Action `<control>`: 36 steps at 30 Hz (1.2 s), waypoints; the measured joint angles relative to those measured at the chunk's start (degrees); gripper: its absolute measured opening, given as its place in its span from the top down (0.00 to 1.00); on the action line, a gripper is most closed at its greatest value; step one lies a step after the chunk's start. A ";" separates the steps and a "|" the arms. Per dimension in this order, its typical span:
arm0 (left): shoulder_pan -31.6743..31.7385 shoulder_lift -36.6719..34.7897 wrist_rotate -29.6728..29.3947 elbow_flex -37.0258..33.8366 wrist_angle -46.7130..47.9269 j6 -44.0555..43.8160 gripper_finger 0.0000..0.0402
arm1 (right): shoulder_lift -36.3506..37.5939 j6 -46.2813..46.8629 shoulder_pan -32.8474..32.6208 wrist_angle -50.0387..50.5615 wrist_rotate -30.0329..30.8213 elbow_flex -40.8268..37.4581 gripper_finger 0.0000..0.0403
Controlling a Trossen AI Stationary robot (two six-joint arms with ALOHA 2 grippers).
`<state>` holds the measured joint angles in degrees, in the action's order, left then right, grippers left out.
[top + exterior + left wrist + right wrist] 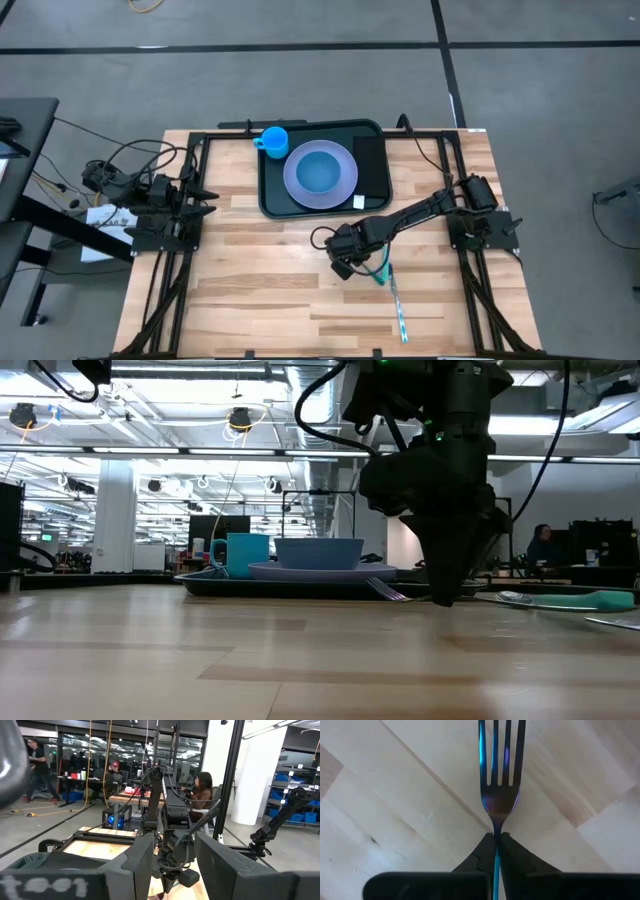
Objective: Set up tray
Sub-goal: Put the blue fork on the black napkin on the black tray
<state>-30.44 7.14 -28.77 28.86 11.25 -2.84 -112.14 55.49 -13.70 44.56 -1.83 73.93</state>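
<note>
The wooden counter fills the middle of the high view, with a black frame along its sides. On its far part lies the tray, dark and rectangular with a raised rim. It carries a round lavender plate with a blue bowl on it, a blue mug at the tray's far left corner, and a flat black rectangle on the right side of the plate. In the low view the mug stands left of the bowl, and both rise above the tray's rim.

The left arm waits at the left edge of the counter, folded on its base. The left end effector points toward the tray, and its two fingers stand apart with nothing between them.

The right arm reaches from the right edge toward the centre of the counter, on the near side of the tray. The right end effector is low over the wood, and its fingers are closed on the handle of a fork. The fork has an iridescent blue-purple shine, and its tines point away from the wrist camera. A teal-handled utensil lies on the counter just beside this end effector, toward the near edge.
</note>
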 joint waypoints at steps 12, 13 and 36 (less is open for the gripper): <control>-0.02 0.00 0.00 0.00 0.00 0.01 0.67 | 0.17 -3.03 2.32 -1.38 -3.10 0.04 0.99; 0.00 0.00 0.00 0.00 0.00 0.01 0.67 | 0.17 -3.11 2.32 -1.86 -3.14 0.08 0.99; -0.02 0.00 3.10 0.00 -0.24 -1.37 0.67 | 15.51 -6.29 13.30 3.63 2.46 0.22 0.99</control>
<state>-30.46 7.14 -25.67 28.86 11.00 -4.21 -96.63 49.20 -0.40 48.18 0.63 74.15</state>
